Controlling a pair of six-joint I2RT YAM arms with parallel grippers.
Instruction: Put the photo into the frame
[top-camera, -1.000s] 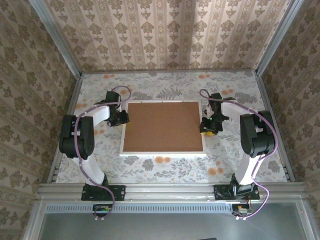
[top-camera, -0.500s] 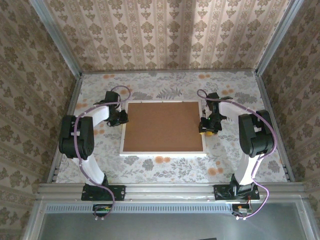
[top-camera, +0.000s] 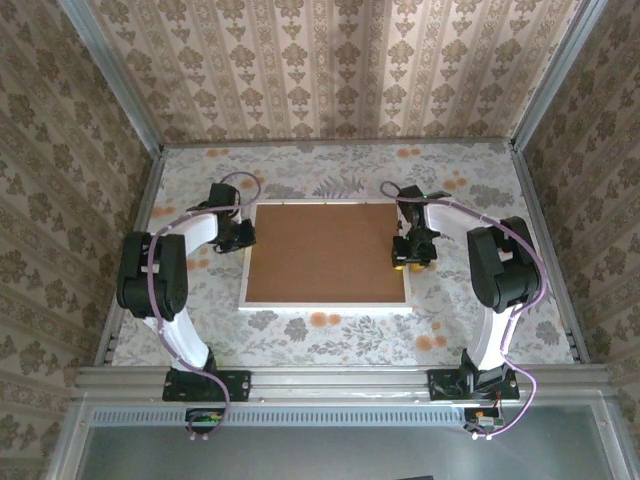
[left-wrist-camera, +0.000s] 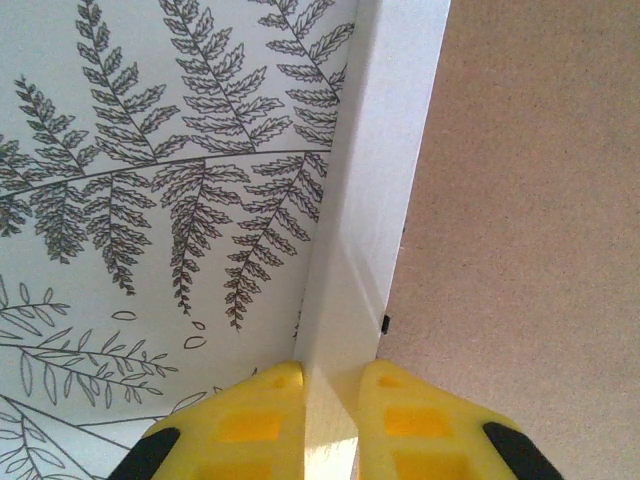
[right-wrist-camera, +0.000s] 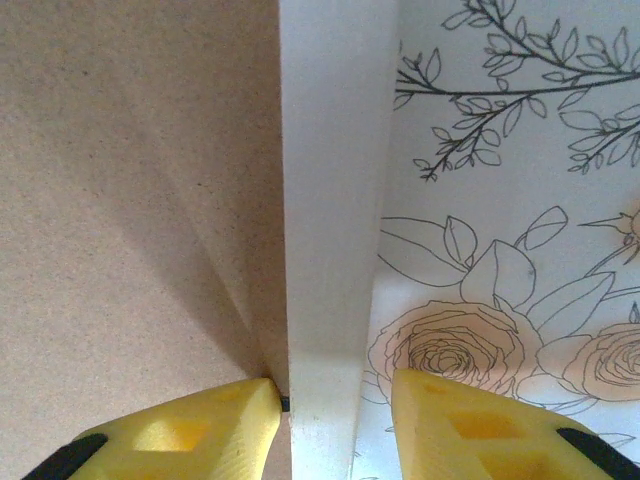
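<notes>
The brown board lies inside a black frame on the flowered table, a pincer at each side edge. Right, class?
No. The frame is white, not black, as the top view shows. The brown board does lie inside it on the flowered table, with the left pincer and right pincer at its side edges.

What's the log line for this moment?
left pincer shut on frame left edge | right pincer open, astride right edge | brown board lying in frame

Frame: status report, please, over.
Left gripper shut on the frame rim. Right gripper open, straddling opposite rim. Brown backing board lies in frame. Nothing blocking.
</notes>
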